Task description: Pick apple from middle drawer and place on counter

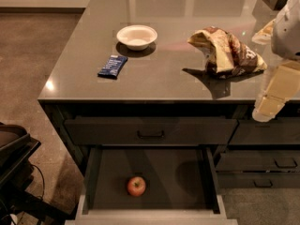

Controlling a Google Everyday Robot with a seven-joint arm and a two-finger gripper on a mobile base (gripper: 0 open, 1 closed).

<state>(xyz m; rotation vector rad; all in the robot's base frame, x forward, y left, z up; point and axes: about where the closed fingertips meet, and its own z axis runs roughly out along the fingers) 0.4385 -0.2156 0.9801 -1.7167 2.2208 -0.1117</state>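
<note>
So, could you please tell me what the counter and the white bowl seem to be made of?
The counter: probably polished stone, dark and glossy, mirroring lights. The white bowl: matte, maybe paper or foam; uncertain. The pincer hangs by the counter's front edge.

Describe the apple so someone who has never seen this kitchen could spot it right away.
Below the dark counter, under the closed top drawer, the middle drawer stands pulled open. The apple lies on its floor, left of centre toward the front. Small, round and red, it is the drawer's only content, far from the end effector at the counter's right edge.
</note>
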